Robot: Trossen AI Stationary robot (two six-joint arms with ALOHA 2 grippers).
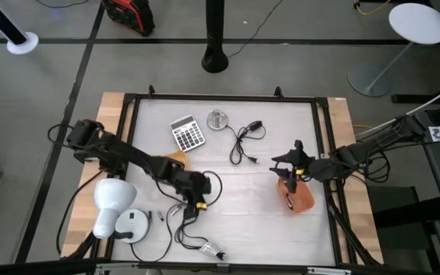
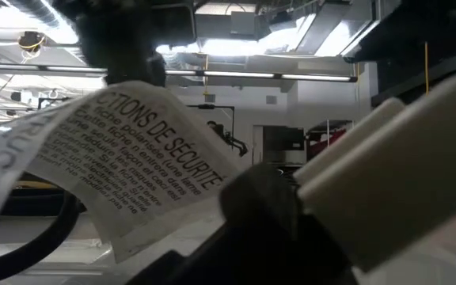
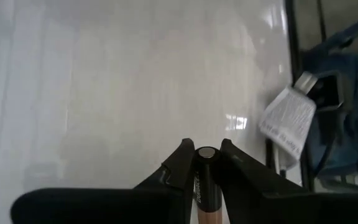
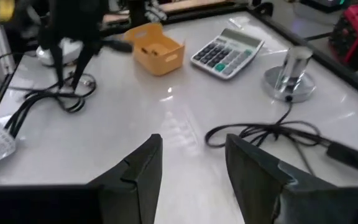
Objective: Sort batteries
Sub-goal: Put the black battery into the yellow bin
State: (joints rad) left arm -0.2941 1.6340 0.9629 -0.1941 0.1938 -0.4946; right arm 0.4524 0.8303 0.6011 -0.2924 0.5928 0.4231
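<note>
My left gripper [image 3: 205, 163] is shut on a battery [image 3: 205, 183], a dark cylinder with a copper-coloured part and a silvery end. In the high view this gripper [image 1: 198, 200] hangs over the table's near middle, above coiled black cables [image 1: 189, 228]. My right gripper [image 4: 191, 158] is open and holds nothing. It hovers at the right side [image 1: 290, 164], just beyond an orange bin [image 1: 300, 198] that rests on the table. A second, yellow-orange bin [image 4: 157, 50] stands by the calculator [image 4: 227, 53]; my left arm half hides this bin [image 1: 176, 158] from above. Other small battery-like cylinders lie beside the white round piece. My left gripper pinches the battery between its two fingers [image 3: 178, 168], which lie along the battery's sides. The silvery end [image 3: 206, 153] sits between the fingertips, facing up toward the wrist camera. Nothing else touches that end.
At the far side lie the calculator [image 1: 187, 134], a round silver disc on a stand [image 1: 218, 120] and a thin black cable [image 1: 244, 143]. A white lamp-like object [image 1: 113, 202] and a white round piece [image 1: 132, 225] sit near left. A printed tag [image 2: 125, 150] and a plug block the low view.
</note>
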